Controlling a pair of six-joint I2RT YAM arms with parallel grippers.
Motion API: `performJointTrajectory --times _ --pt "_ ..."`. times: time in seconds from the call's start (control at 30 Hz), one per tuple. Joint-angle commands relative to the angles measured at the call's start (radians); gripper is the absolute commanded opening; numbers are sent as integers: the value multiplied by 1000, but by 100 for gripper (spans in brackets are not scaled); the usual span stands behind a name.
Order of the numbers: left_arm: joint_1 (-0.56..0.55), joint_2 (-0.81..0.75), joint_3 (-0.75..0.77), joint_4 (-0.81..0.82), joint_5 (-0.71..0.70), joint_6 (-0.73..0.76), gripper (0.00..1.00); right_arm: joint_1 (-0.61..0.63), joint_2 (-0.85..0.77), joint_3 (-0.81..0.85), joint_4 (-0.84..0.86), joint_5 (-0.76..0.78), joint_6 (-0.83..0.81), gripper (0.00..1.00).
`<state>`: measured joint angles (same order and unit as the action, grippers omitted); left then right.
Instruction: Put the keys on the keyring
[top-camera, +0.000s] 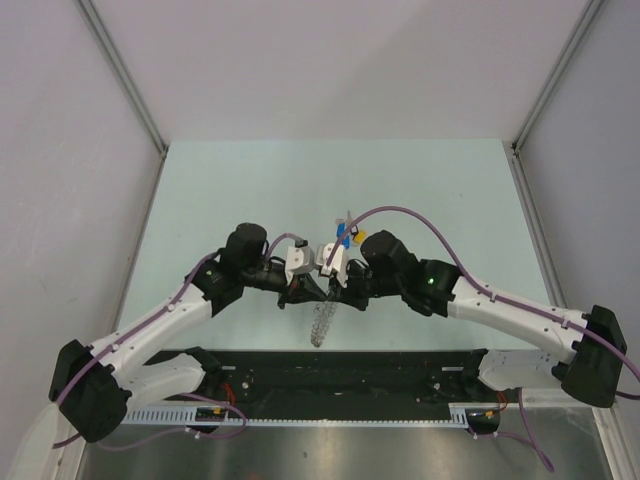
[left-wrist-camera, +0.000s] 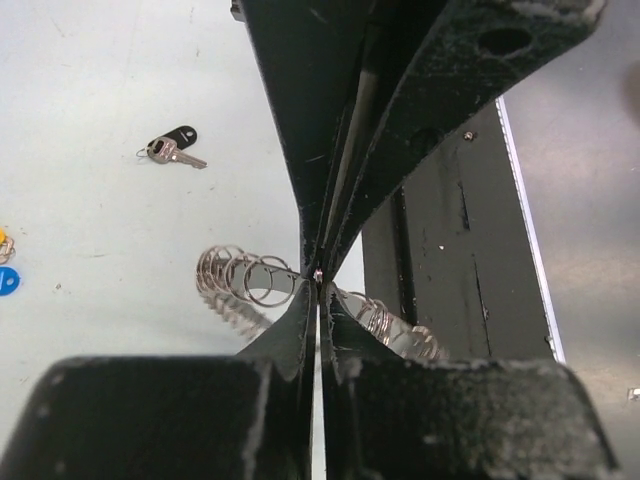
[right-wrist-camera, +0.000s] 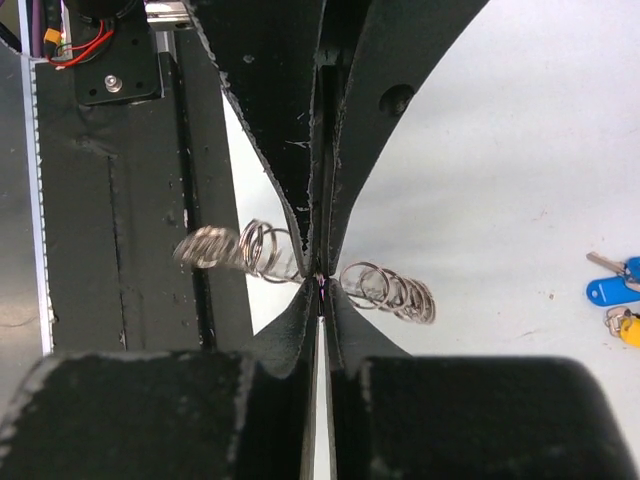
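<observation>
Jointly, left end effector (left-wrist-camera: 318, 275) and right end effector (right-wrist-camera: 320, 278) pinch the keyring (left-wrist-camera: 245, 285)

Bright, even, soft light from overhead and no hard glare. The pale table (top-camera: 200, 200) is slightly washed out in the top view, with only faint, diffuse shadows under the arms. The metal strip (top-camera: 350, 455) at the near edge has a dull sheen. In the wrist views the left gripper (left-wrist-camera: 318, 285) and right gripper (right-wrist-camera: 320, 285) loom dark, grainy and out of focus. The keyring (right-wrist-camera: 385, 290) coils are sharp on the right and smeared on the left. The keys (left-wrist-camera: 172, 150) are fairly crisp.
</observation>
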<state>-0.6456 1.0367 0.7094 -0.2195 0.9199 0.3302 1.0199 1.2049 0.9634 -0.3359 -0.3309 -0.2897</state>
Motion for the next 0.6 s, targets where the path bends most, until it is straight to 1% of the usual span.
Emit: performJointTrajectory --times 0.0,0.03,0.07,0.1,0.13,0.17,0.23,0.3,0.33,0.43,0.57 --pt "-32 -19 21 51 -13 -37 0 19 -19 55 52 -17 -9 10" --pt "-32 -35 -11 115 -29 -81 0 17 -33 55 35 1 -8 12" --pt "-32 -53 -30 153 -65 -112 0 16 -41 57 29 12 -2 18" --pt "-31 -85 -48 193 -81 -146 0 13 -48 55 22 19 3 20" --pt "-31 -98 -89 280 -98 -216 0 5 -65 55 8 27 6 22" --pt "-31 -112 -109 319 -133 -249 0 -1 -74 54 3 24 15 26" --pt "-31 -153 -172 421 -167 -324 0 -15 -94 44 5 12 24 27" --pt "-31 -182 -211 485 -203 -376 0 -41 -123 20 17 -11 43 27" --pt "-31 -205 -238 540 -213 -408 0 -52 -131 11 27 -43 47 28" --pt "-31 -227 -263 601 -228 -439 0 -87 -140 -12 40 -104 60 28" --pt "-31 -230 -287 675 -205 -468 0 -112 -133 -29 58 -141 61 27"
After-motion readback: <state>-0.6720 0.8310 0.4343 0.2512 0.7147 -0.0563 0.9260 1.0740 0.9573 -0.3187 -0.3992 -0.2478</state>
